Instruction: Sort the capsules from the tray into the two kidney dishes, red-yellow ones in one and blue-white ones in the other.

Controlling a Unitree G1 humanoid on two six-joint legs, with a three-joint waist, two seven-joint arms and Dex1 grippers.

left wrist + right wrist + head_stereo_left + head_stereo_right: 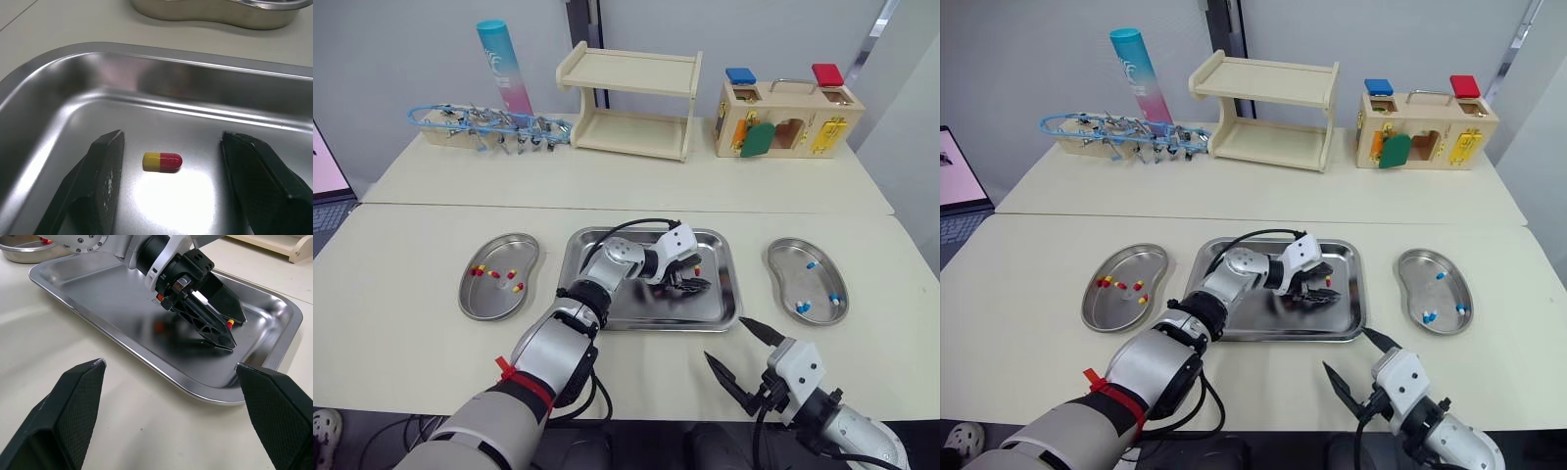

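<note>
**Capsule and tool.** Your left tool (695, 285) is down inside the tray (705, 318), toward its right half, with its two fingers spread. One red-yellow capsule (162, 162) lies flat on the tray floor between the fingers, touching neither.

**What each view gives you.** The left wrist view shows the gap on either side of the capsule. In the eye views the capsule shows between the tool's fingers. The right wrist view shows the left tool from the side, fingertips low over the tray floor and the capsule at their tips.

**Surroundings.** Your right tool (724, 338) hangs spread above the table (411, 245), just off the tray's front right corner, with the tray rim between it and the left tool. The left kidney dish (494, 299) holds red-yellow capsules (496, 275). The right kidney dish (793, 264) holds blue-white capsules (812, 263). A wooden shelf (631, 103) and a latch box (786, 122) stand well behind.
</note>
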